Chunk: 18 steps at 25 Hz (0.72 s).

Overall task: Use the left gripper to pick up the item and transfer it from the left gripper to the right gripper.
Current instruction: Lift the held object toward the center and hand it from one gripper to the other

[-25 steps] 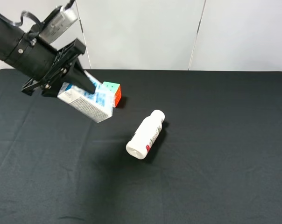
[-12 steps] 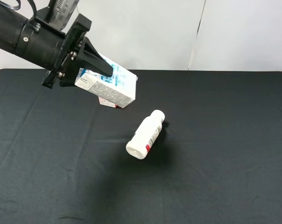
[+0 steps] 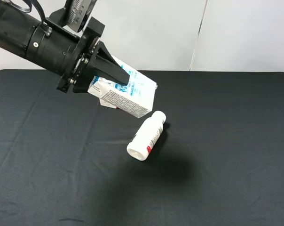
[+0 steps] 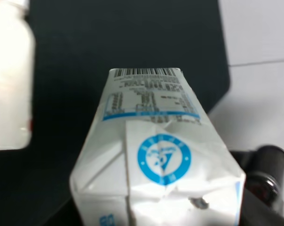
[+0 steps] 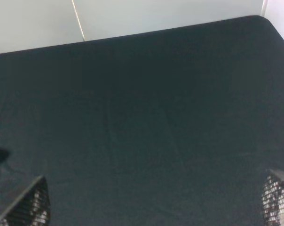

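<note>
Carton (image 3: 132, 94): smooth printed paperboard, creased at gable. Tabletop (image 3: 226, 141): covered in matt black cloth, wrinkled. Bottle (image 3: 146, 136): glossy white plastic.

even bright light, soft wrist-view blur

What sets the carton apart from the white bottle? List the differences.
The carton is boxy with blue print; the bottle is round with a red-marked label. The carton is clamped in the left tool, tilted above the table; the bottle lies on its side on the table. Both are mostly white.
</note>
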### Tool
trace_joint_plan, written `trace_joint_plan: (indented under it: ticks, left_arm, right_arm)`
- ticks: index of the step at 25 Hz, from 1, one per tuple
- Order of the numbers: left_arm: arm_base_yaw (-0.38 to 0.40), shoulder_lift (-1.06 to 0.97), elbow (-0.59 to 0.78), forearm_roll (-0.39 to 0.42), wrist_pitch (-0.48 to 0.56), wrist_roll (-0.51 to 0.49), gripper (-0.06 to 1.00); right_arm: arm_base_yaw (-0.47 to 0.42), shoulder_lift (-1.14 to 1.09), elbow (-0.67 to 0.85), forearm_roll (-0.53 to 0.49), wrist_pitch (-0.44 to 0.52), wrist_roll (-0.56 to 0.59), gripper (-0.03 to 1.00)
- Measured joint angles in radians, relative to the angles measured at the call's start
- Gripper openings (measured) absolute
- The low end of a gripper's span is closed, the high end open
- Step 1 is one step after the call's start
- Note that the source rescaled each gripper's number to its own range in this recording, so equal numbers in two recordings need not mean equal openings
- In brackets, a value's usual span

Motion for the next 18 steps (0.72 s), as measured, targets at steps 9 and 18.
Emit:
trace_joint_plan:
  ticks: [9, 18]
  left_arm:
    - [0.000, 0.000, 0.000, -0.117, 0.142, 0.133, 0.00]
    - [0.000, 0.000, 0.000, -0.131, 0.185, 0.159, 0.00]
  right_arm:
    - [0.000, 0.004, -0.002, 0.061, 0.000, -0.058, 1.00]
    - [0.039, 0.273, -0.111, 0.251, -0.041, -0.355, 1.00]
